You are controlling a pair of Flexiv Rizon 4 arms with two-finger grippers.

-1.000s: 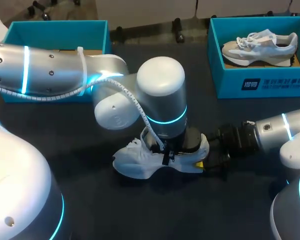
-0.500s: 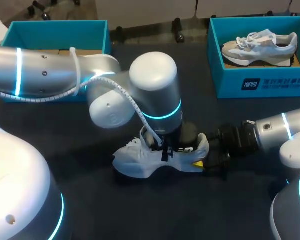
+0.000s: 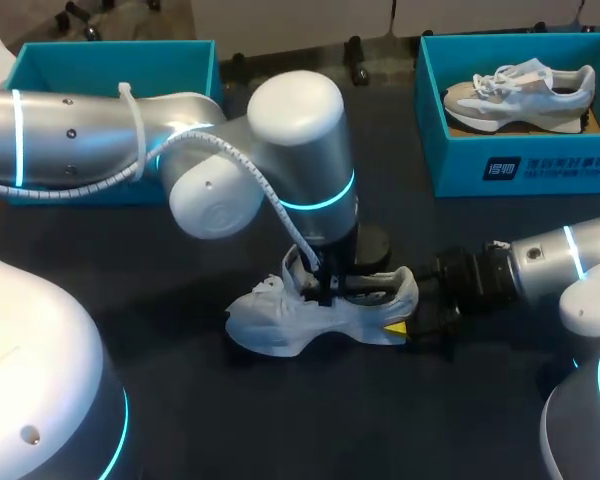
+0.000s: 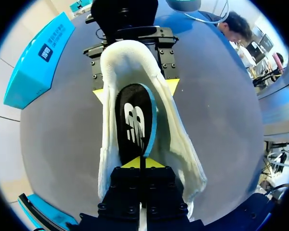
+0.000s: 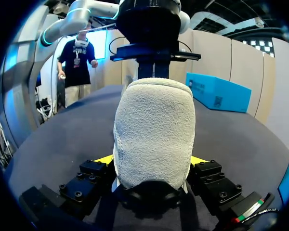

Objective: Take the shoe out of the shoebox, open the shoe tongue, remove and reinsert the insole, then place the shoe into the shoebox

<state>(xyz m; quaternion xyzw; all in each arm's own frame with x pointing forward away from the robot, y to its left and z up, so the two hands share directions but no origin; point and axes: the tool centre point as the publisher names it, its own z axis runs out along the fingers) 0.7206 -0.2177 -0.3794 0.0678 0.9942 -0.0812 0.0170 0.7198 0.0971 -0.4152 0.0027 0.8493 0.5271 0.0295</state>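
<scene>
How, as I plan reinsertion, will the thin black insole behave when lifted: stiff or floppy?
Probably floppy: the thin black blue-edged insole curves within the white fabric shoe, pinched at one end by the left gripper. Likely light, being thin. The right gripper clamping the heel should keep the shoe from tipping.

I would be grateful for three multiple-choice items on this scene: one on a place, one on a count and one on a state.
1. Where is the white shoe that both arms work on?
A. inside a box
B. lifted in the air
C. on the table

2. How many teal shoeboxes are in view?
A. two
B. three
C. four

3. How do the right arm's jaws stand?
A. open, clear of the shoe
B. shut on the heel
C. shut on a lace

Answers:
1 C: it rests on the dark top between the arms.
2 A: the left shoebox and the right shoebox.
3 B: the yellow tips press it from both sides.
</scene>
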